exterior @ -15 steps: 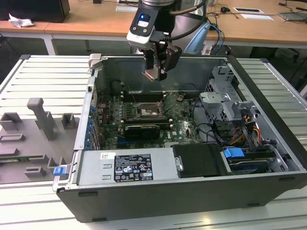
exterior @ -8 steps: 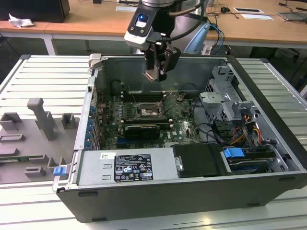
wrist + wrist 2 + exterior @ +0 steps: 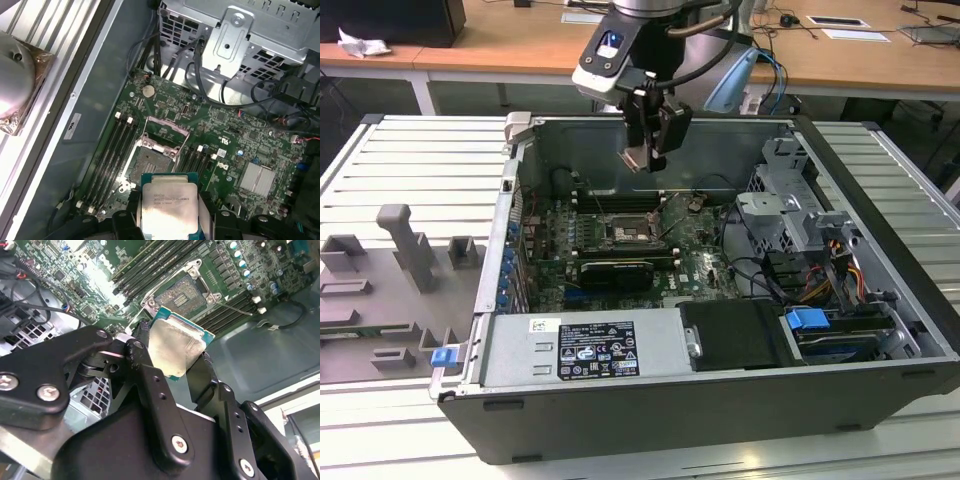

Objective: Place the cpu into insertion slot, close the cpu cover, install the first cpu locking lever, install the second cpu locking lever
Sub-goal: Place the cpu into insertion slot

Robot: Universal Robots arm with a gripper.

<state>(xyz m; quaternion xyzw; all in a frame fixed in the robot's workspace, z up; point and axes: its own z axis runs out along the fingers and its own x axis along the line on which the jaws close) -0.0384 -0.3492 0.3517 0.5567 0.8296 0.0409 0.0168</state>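
While the gripper [image 3: 646,158] is hanging inside the open computer case [image 3: 620,415] in the exterior view, its two fingers are pinching the chip [image 3: 636,157], closed only as far as the chip's width allows. The chip is being carried in the air, well above the circuit board [image 3: 705,265] and apart from the socket [image 3: 625,232].

In the second wrist view, the fingers [image 3: 150,385] are gripping the chip [image 3: 175,347] by two opposite edges, leaving its silver top bare. The socket [image 3: 182,292] is lying open beyond it, with long memory slots [image 3: 150,265] running on either side. A thin wire lever [image 3: 235,307] is standing off from the socket's corner.

In the first wrist view, the chip [image 3: 167,202] is showing square-on between the fingers, short of the socket [image 3: 149,162]. The cover [image 3: 167,131] appears to be swung up at the socket's far edge, leaving the seat uncovered.

Handling, as a judgement: the chip is looking light, thin and stiff, with a smooth top that may be slippery. Its underside is probably delicate, so the edges are the proper place for holding it, as here.

Count: one chip, one socket, one cover, one gripper with two fingers, and one lever clearly in view. Whether a second lever is in view cannot be told.
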